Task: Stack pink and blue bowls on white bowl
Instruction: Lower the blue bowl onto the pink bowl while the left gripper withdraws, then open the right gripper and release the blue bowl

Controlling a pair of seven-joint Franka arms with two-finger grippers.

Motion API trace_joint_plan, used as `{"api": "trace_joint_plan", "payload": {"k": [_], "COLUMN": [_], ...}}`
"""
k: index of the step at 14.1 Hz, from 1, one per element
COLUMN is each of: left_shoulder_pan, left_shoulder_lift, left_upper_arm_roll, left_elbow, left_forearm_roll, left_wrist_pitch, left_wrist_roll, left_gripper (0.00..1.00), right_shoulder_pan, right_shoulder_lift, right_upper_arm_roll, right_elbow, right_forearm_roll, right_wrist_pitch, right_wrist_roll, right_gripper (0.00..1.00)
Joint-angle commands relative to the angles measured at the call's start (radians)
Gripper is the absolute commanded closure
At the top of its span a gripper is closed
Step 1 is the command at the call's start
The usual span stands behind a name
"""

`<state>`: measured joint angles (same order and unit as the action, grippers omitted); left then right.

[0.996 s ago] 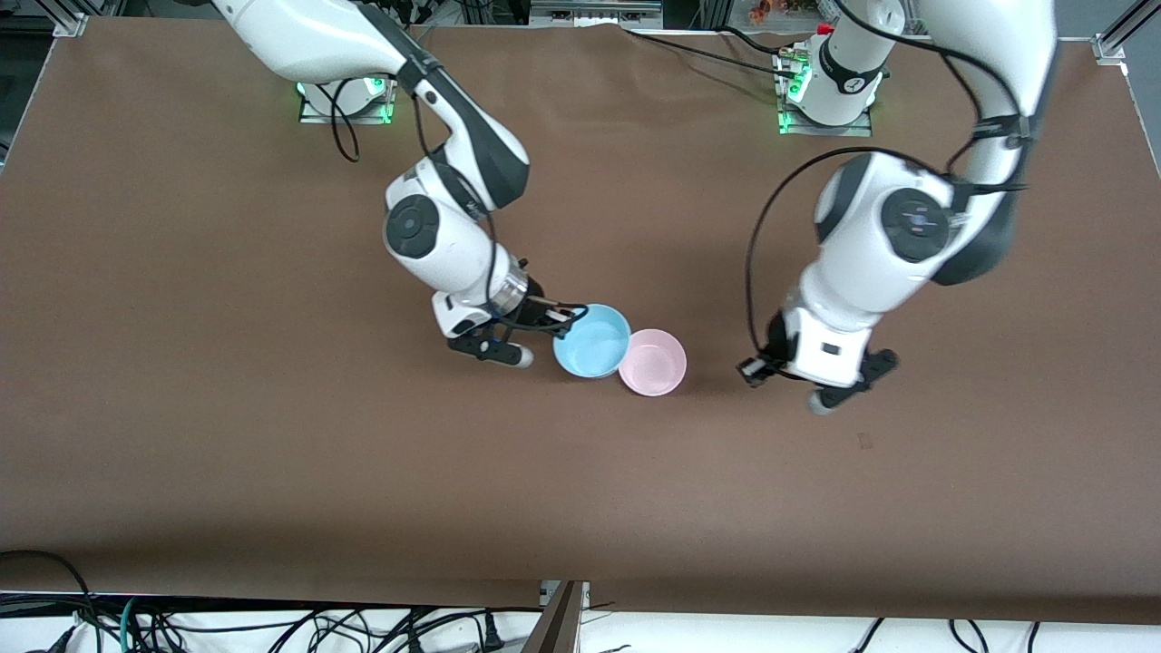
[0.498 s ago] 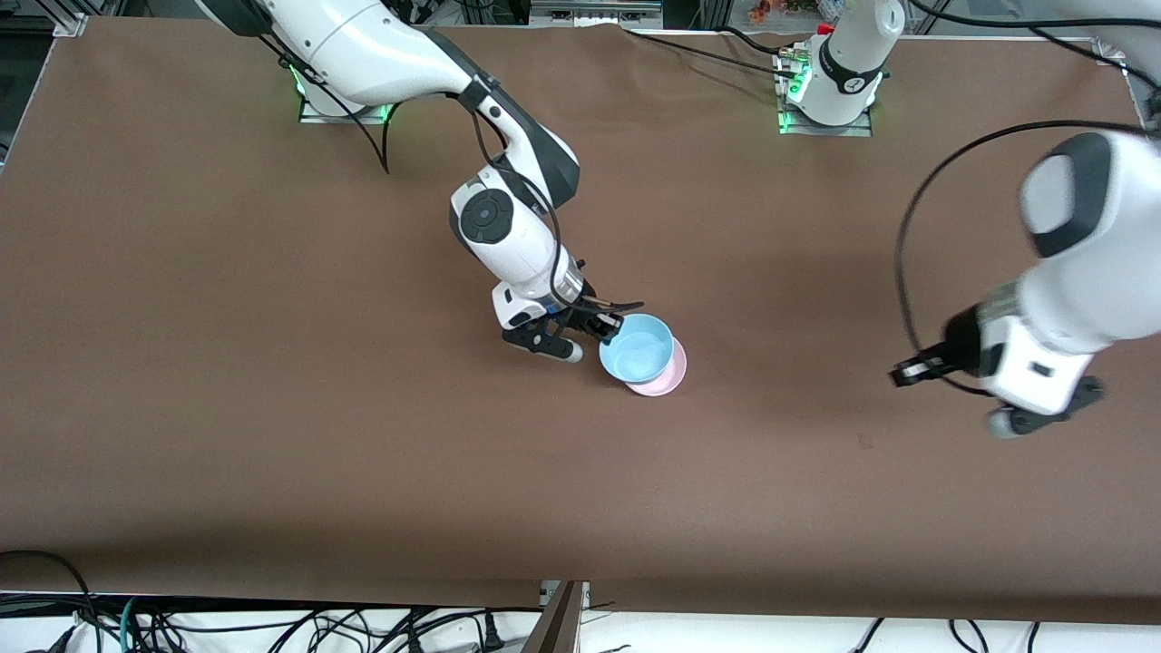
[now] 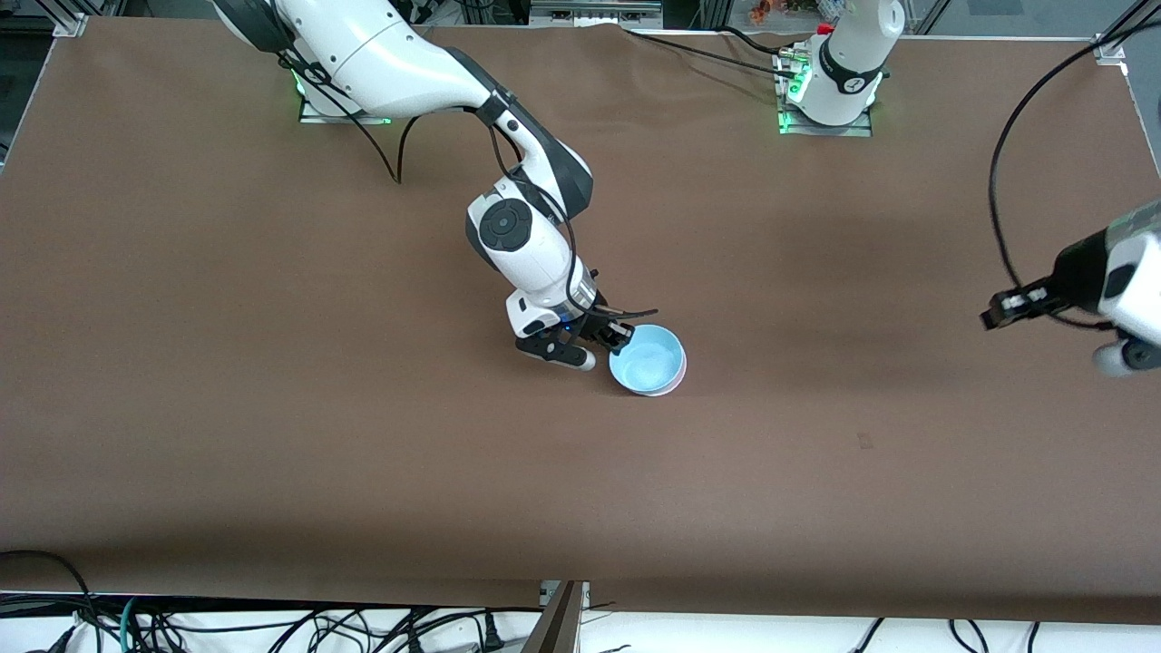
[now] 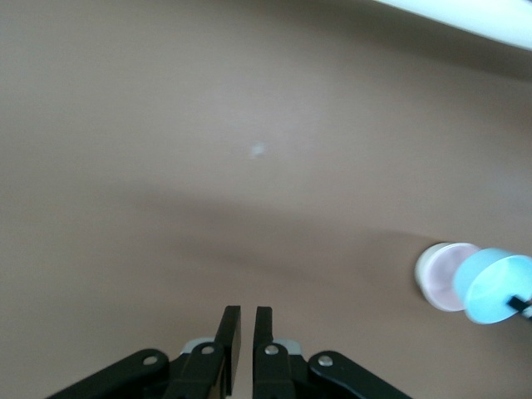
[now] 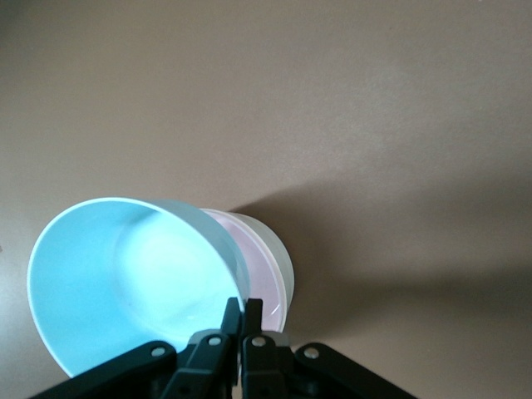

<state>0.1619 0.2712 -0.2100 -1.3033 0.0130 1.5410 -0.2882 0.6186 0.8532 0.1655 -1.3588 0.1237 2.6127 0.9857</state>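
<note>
The right gripper (image 3: 619, 337), clamped on the blue bowl's (image 3: 645, 360) rim, holds it tilted just over the pink bowl (image 3: 678, 376), which sits in the white bowl (image 5: 281, 259); the left gripper (image 4: 247, 332), narrow and empty, waits well apart.

Tilted blue bowl (image 3: 644, 357) over pink bowl (image 3: 676, 378), mid-table

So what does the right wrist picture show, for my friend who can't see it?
The right end effector is shut on the rim of a tilted blue bowl, held over a pink bowl that sits in a white bowl. Around them is bare brown table.
</note>
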Motion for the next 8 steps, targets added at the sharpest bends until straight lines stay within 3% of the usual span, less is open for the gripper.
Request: {"api": "trace_joint_plan", "payload": {"k": [1,4,8], "left_shoulder_pan": [0.005,0.007,0.022], "left_shoulder_lift": [-0.070,-0.099,-0.139], "left_upper_arm_roll": [-0.012,-0.011,-0.011], "left_elbow": [-0.028,-0.085,-0.180], "left_forearm_roll": [0.045,0.048,0.050], "left_wrist_pitch": [-0.038,-0.044,0.060], "left_wrist_roll": [0.044,0.134,0.192], "left_gripper": [0.84,0.85,0.85], "right_shoulder_pan": [0.023,0.032,0.035], "right_shoulder_lift": [0.035,0.038,0.047], "right_upper_arm_roll": [-0.015,-0.015,-0.015], "right_elbow": [0.040,0.040,0.040], "right_forearm_roll": [-0.019,-0.019,-0.019], "right_wrist_pitch": [0.012,0.010,0.010], "right_wrist_roll": [0.024,0.024,0.022], "right_gripper": [1.00,1.00,1.00]}}
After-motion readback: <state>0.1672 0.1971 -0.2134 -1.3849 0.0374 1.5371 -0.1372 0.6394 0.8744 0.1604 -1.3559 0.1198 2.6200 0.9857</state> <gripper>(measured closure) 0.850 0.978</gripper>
